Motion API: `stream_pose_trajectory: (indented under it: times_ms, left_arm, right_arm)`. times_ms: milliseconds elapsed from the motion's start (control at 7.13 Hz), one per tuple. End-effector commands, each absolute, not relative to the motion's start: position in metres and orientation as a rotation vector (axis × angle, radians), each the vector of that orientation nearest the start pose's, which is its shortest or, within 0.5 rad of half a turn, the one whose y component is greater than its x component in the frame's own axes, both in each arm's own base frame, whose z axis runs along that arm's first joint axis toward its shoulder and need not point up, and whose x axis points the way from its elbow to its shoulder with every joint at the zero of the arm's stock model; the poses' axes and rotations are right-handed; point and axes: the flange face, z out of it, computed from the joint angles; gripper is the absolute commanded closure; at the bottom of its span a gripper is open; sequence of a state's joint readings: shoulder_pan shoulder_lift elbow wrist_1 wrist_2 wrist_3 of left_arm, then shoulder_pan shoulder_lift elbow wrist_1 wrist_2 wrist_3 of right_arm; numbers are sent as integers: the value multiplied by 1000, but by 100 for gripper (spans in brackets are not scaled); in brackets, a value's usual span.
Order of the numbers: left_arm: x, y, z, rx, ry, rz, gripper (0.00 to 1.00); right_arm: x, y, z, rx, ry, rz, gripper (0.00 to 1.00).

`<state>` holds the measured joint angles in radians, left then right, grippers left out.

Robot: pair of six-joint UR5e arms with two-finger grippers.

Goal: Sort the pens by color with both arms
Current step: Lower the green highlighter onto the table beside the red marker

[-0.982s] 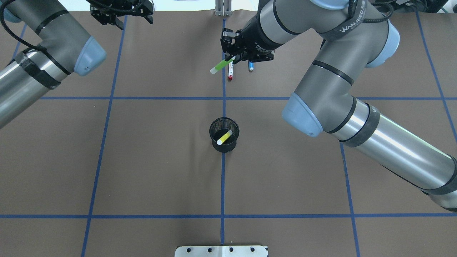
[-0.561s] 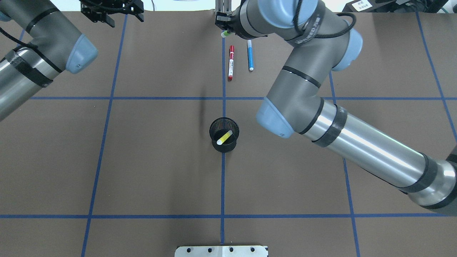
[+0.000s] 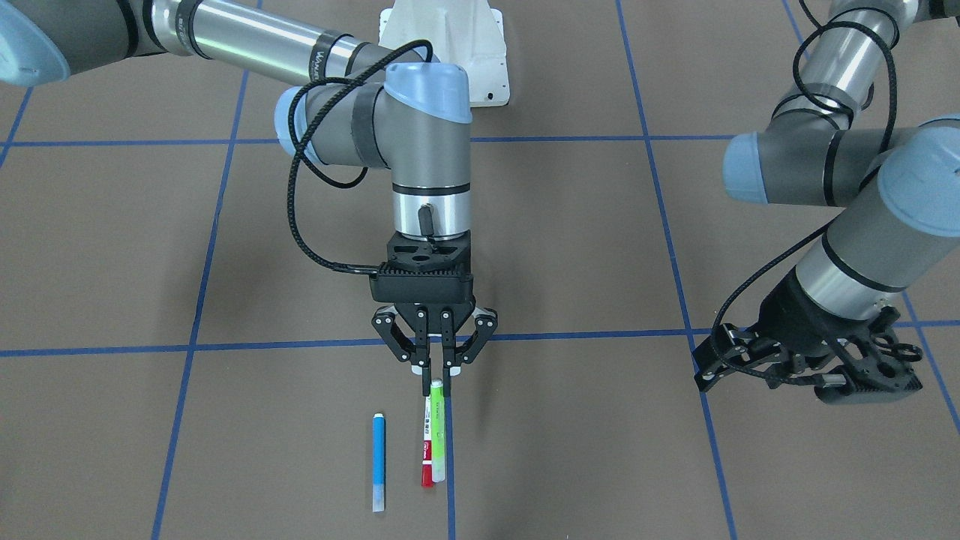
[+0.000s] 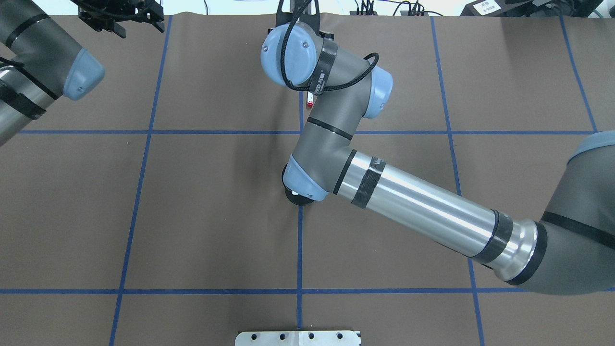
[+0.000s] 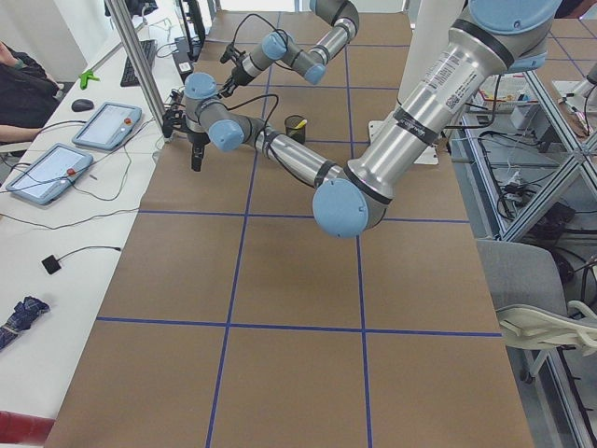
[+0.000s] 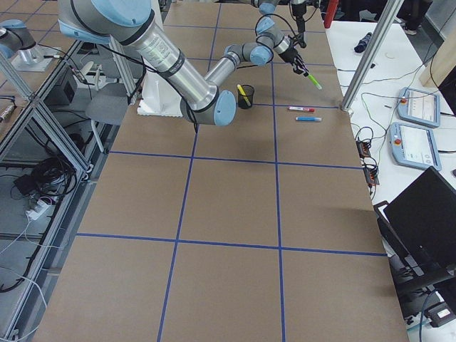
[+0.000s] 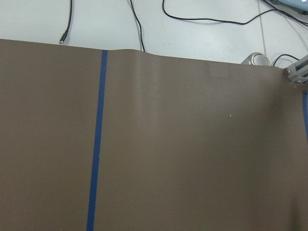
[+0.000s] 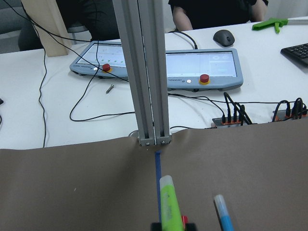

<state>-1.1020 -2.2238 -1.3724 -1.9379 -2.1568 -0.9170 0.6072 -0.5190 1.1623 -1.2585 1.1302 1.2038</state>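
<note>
My right gripper [image 3: 436,384] is shut on the top end of the green pen [image 3: 438,431], which hangs out from the fingers above the table near its far edge. The green pen also shows in the right wrist view [image 8: 169,206]. The red pen [image 3: 426,457] lies on the mat just under it, and the blue pen [image 3: 379,459] lies beside it. The yellow pen [image 6: 241,91] stands in the black mesh cup [image 6: 246,96]. My left gripper [image 3: 716,360] is open and empty, off to the side near the far edge.
In the overhead view the right arm's elbow [image 4: 302,180] covers the cup. An aluminium post [image 8: 144,72] stands at the table's far edge, right ahead of the right gripper. Operator pendants [image 8: 202,65] and cables lie beyond the edge.
The right arm has swung further over the table's middle with the green pen, and its elbow now covers the cup and most of the pens in the overhead view. The left arm has drawn back left.
</note>
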Motion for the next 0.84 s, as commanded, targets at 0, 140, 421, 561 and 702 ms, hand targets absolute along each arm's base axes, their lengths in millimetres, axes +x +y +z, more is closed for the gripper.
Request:
stream_pose_trajectory:
  times_ms: [0,140,421,561,702]
  left_arm:
    - [262,-693,332,258,931,-173,0]
    - [263,-692,341,248,925,-177,0]
    - [268,-698,361,247,926,-177,0]
    - [269,-701,372,247,926,-177,0]
    - [270,-703,380,250,928,-175,0]
  right_arm:
    - [-620,-615,133,870,-617,433,100]
    - [-628,-619,150,887,-601,425,100]
    - [-655,-614,180,921,-560,406,100]
    - [-662,-616,179,921,-554,400,100]
    - [-666,-615,176,920,-556,397,100]
